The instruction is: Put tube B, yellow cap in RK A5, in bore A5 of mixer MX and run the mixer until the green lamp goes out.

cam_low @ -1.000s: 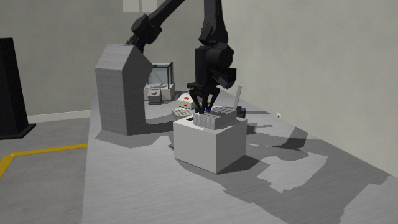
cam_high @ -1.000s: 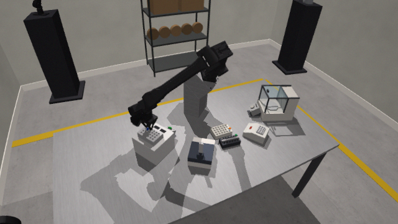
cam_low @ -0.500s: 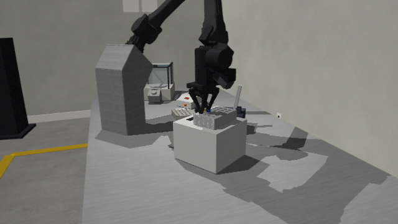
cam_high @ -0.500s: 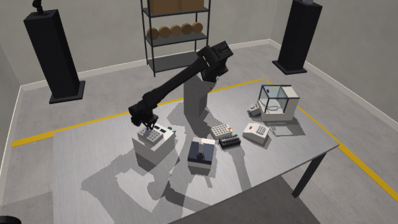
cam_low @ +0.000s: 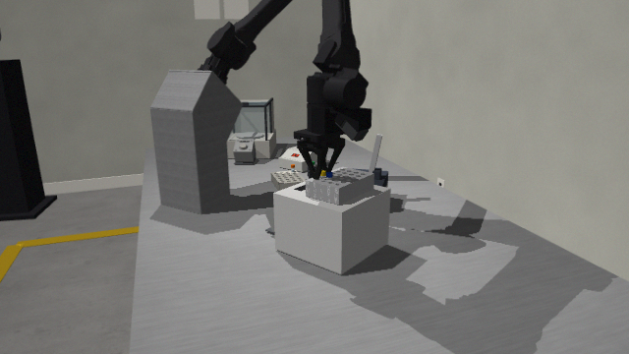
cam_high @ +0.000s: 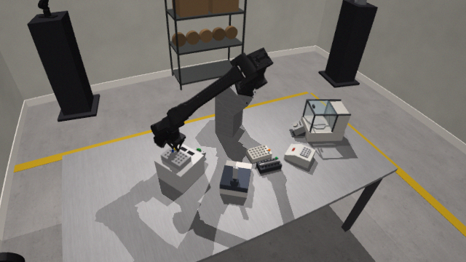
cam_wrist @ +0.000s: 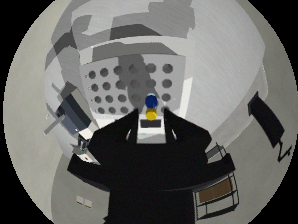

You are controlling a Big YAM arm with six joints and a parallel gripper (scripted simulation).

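Observation:
The mixer MX (cam_high: 180,165) is a white box with a grey bored block (cam_low: 339,186) on top. Tube B's yellow cap (cam_low: 322,173) stands low over an edge bore of that block, one in from the corner, right beside a blue-capped tube (cam_low: 329,174). Both caps also show in the wrist view, yellow (cam_wrist: 152,115) and blue (cam_wrist: 152,100). My gripper (cam_low: 321,172) points straight down over the yellow cap, with its fingers a little apart on either side of the cap and not pressed against it. A green spot (cam_high: 199,149) shows on the mixer's top.
The arm's grey pedestal (cam_high: 228,113) stands behind the mixer. To the right are the spectrophotometer (cam_high: 236,180), the tube rack (cam_high: 259,153), the black magnet block (cam_high: 269,166), the dry block (cam_high: 300,154) and the glass-walled balance (cam_high: 324,120).

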